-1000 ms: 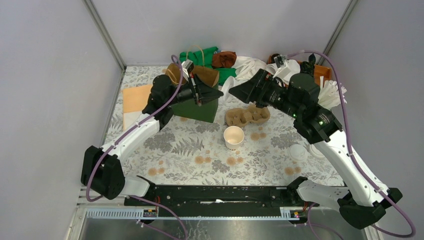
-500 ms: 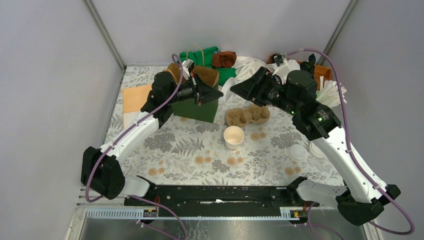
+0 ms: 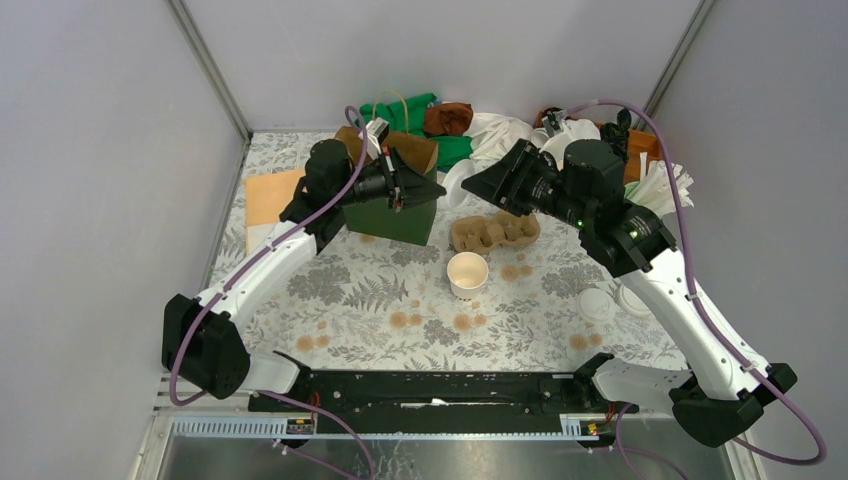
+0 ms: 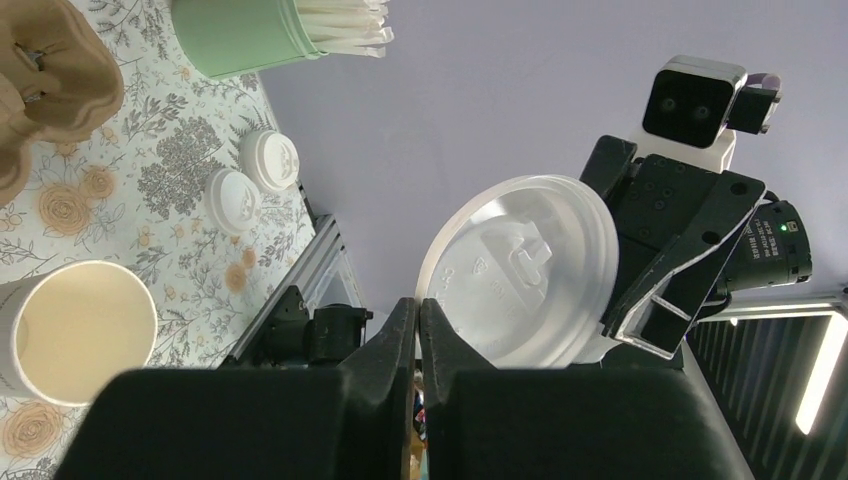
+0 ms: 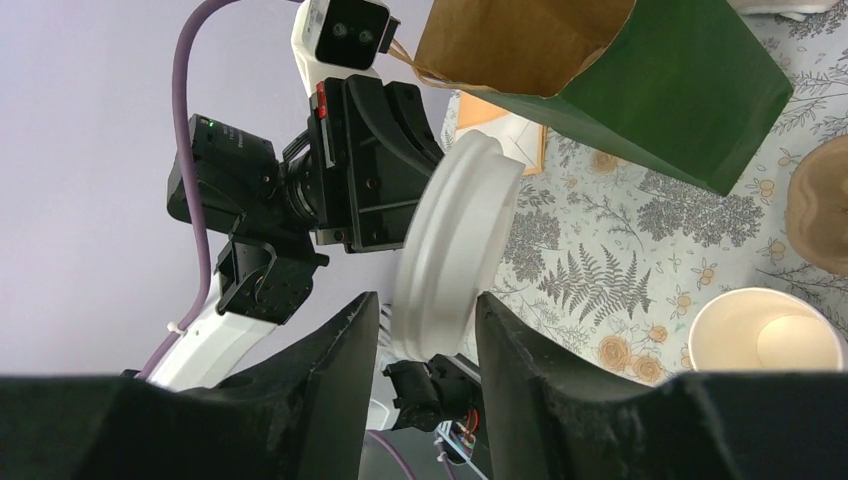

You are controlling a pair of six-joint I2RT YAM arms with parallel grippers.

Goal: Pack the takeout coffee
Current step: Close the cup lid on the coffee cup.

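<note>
A round white plastic lid (image 4: 520, 270) hangs in the air between my two grippers, above the table's back middle. My left gripper (image 4: 418, 305) is shut on its rim. In the right wrist view the lid (image 5: 455, 250) stands edge-on, its lower end between the fingers of my right gripper (image 5: 428, 320). Those fingers sit close on either side, with a thin gap on the left. The takeout coffee's white paper cup (image 3: 467, 272) stands lidless and upright on the flowered cloth, below and in front of both grippers (image 3: 440, 187) (image 3: 468, 183).
An open green paper bag (image 3: 395, 215) stands under the left gripper. A brown pulp carrier (image 3: 495, 232) lies behind the cup. Two spare lids (image 3: 597, 303) (image 3: 632, 300) lie at the right. A green tin of sticks (image 4: 240, 35), cloths (image 3: 420, 110) and tan napkins (image 3: 272, 197) line the back.
My right gripper's fingers have narrowed around the lid, and that arm has shifted slightly. The left gripper has kept its hold on the rim and has barely moved.
</note>
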